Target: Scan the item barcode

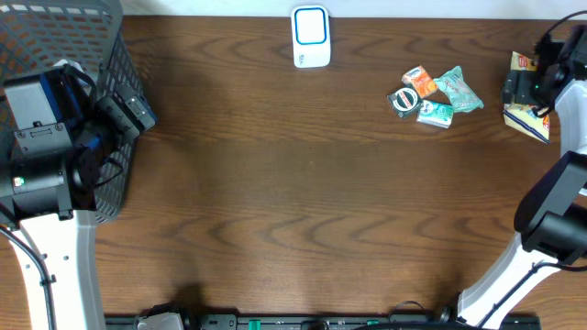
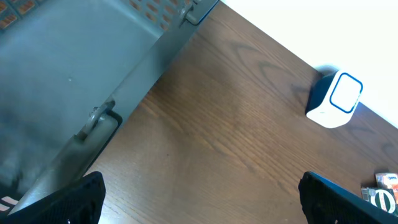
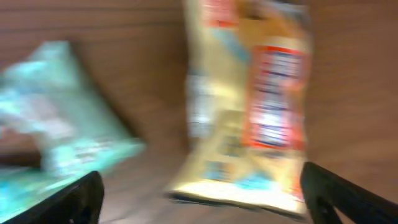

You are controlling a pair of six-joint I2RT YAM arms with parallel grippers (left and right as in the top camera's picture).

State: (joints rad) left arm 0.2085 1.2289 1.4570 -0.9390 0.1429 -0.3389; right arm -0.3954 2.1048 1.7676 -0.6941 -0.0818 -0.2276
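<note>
Yellow snack packet (image 3: pixel 261 106) far right of scanner (image 1: pixel 311 37), lying loose beneath wide-spread right gripper (image 3: pixel 199 186); left gripper (image 2: pixel 202 183) far left of scanner, agape, empty.

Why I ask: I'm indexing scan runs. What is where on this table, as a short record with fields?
scanner: white and blue, far edge, middle
basket: grey mesh, far left
small packets: cluster right of the scanner
yellow snack bag: lying at the right edge
left jaws: open, by the basket
right jaws: open, above the yellow snack bag; wrist view blurred
</note>
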